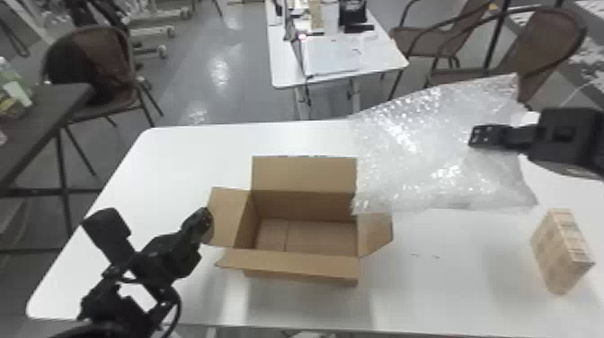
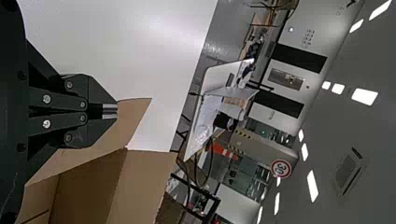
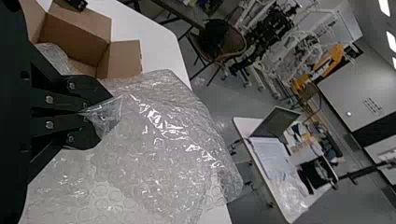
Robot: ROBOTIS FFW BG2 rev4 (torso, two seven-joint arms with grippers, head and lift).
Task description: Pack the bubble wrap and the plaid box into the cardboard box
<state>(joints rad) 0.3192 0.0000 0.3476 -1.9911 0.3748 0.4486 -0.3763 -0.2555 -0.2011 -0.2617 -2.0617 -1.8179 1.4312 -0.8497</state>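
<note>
Our cardboard box point(image 1: 305, 265) sits on the white table point(image 1: 449, 305) with its flaps spread open, and the part of its floor that we can see in the head view is bare. To its left, we have the left gripper point(image 1: 206, 219) right by the outer edge of the left flap point(image 1: 230, 220), with its fingers closed together; we cannot tell whether they pinch any cardboard. To the box's right, we grip the bubble wrap point(image 1: 418, 153) in the right gripper point(image 1: 480, 136), a gathered bit of it pinched between the fingers. The wrap spreads toward the box, its near corner overlapping the right flap in the head view. Our plaid box point(image 1: 559, 251) stands on the table, well apart from the cardboard box, to its right.
</note>
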